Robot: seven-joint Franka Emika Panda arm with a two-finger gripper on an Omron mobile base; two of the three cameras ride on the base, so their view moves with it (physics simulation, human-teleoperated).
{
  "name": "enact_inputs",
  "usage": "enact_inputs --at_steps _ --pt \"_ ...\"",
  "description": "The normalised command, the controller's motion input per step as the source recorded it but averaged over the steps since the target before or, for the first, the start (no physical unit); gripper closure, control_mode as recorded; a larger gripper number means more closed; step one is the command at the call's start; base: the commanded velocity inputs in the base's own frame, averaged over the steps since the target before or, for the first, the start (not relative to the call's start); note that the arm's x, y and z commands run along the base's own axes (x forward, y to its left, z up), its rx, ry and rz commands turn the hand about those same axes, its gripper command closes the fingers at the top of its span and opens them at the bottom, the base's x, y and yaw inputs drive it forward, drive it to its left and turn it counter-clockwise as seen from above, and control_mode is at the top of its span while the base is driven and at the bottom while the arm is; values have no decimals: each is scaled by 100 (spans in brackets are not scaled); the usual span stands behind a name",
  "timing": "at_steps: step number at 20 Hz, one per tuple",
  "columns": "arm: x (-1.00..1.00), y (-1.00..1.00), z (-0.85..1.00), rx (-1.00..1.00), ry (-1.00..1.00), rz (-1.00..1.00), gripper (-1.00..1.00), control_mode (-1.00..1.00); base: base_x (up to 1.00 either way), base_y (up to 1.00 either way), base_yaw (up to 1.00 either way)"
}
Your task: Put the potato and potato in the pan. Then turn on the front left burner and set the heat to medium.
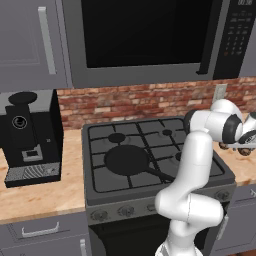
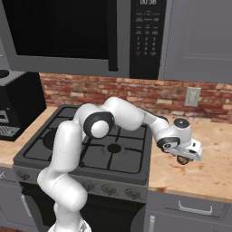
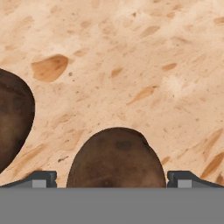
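While the arm reaches out to the right of the stove [image 1: 150, 165] in the left base view, the pan [image 1: 127, 160] sits on the front left burner, its long handle pointing toward the stove's front right, and the gripper [image 1: 245, 145] hangs low over the wooden bench at the picture's right edge, a brown potato [image 1: 244, 151] just peeking out beneath it. Over to the right base view: the gripper [image 2: 183, 156] hovers above the bench [image 2: 204, 172] just right of the stove's edge, with that potato [image 2: 183, 159] showing under the hand; whether they touch, I cannot tell from here. Now the hand view: the fingertips [image 3: 41, 178] stand spread as wide as they go, one at each side, and a potato [image 3: 116, 158] sits squarely between them, clear of both, so nothing is gripped. A second potato [image 3: 15, 118] lies near it on the speckled bench top toward the left edge of that view.
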Motion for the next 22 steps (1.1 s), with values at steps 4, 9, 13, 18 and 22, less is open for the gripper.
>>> enact_inputs --at_steps 4,9,13,18,22 --pt "0 0 0 0 0 0 -100 -100 0 0 0" --pt "0 0 -3 0 0 0 100 -100 0 0 0" --pt "0 0 0 0 0 0 100 -100 0 0 0" --pt "0 0 0 0 2 0 100 -100 0 0 0" --pt "0 0 0 0 0 0 100 -100 0 0 0"
